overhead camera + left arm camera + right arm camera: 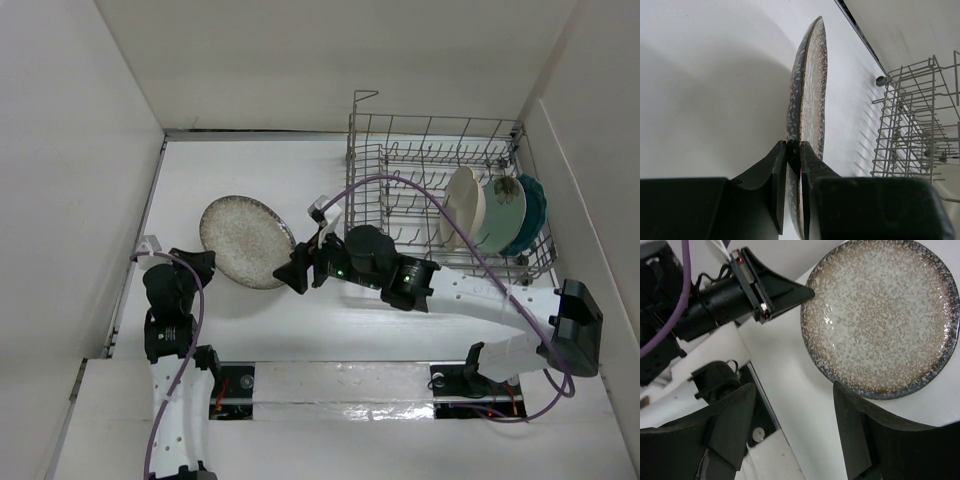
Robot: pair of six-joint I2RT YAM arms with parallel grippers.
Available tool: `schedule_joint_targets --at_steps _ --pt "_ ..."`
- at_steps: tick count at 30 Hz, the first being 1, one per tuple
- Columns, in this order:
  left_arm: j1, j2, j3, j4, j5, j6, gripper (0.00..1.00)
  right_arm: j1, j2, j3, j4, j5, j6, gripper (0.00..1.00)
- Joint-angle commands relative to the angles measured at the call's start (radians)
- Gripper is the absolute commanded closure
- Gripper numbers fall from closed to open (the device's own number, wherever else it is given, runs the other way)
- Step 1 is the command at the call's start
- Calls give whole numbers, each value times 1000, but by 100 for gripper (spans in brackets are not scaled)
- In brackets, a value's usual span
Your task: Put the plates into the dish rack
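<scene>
The large speckled grey-beige plate (pixel 245 240) is left of the dish rack (pixel 400 165). My left gripper (pixel 197 262) is shut on its left rim. The left wrist view shows the plate edge-on (pixel 809 85) with the rim pinched between both fingers (pixel 794 150). My right gripper (pixel 297 270) is open and empty at the plate's right edge. In the right wrist view (pixel 795 412) one finger (pixel 855 415) sits just beside the plate's rim (pixel 880 315). The cream plate (pixel 463 207), the mint green plate (pixel 500 213) and the teal plate (pixel 532 212) stand upright in the rack's right end.
The rack's raised wire handle (pixel 364 98) is at its far left corner, and its left part (pixel 920 125) holds no dishes. White walls close in the table on the left, back and right. A purple cable (pixel 420 195) arcs over the rack.
</scene>
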Motion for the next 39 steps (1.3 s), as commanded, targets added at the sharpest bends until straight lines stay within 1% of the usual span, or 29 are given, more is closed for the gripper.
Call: schedule_joint_targets --at_steps 1,3,4,5,6,7,10,11,12,16,17,20,21,23,28,29,33,38,39 --pt "3 -52 112 124 21 -10 100 -6 -36 -44 149 61 118 30" --pt "3 -55 116 119 23 -2 100 3 -57 -136 220 114 219 29" --pt "-6 -58 121 117 23 -1 100 13 -74 -174 246 127 262 27" --pt "-20 -61 125 117 20 5 100 26 -77 -246 271 155 305 26" --pt "-29 -63 128 93 16 10 100 36 -79 -280 328 169 386 25" --pt "-43 -64 145 85 12 18 100 45 -79 -314 355 186 427 25" --pt "-43 -60 171 42 19 48 100 72 -53 -417 450 229 592 23" --pt "-52 -58 173 30 27 51 100 73 -32 -436 475 241 630 23" --pt "-67 -61 168 13 30 47 100 85 -21 -469 511 249 703 23" --pt "-100 -81 127 7 38 36 100 137 21 -513 550 322 846 23" --pt "-100 -81 130 8 38 36 100 137 24 -521 555 362 872 21" --pt "-136 -71 156 -11 30 44 100 149 45 -574 625 417 983 21" --pt "-136 -69 164 -36 29 50 100 149 55 -587 674 430 1039 21" --pt "-146 -68 188 -54 32 62 100 160 99 -601 702 445 1087 20" --pt "-156 -72 228 -105 35 85 100 187 215 -648 840 466 1260 20" --pt "-156 -75 228 -105 35 85 100 188 226 -648 852 473 1261 20" --pt "-156 -86 225 -107 44 79 100 209 268 -662 851 487 1348 23" --pt "-156 -94 225 -113 65 76 100 209 354 -664 915 491 1403 24" --pt "-156 -94 227 -116 70 76 100 209 372 -661 956 491 1413 24"
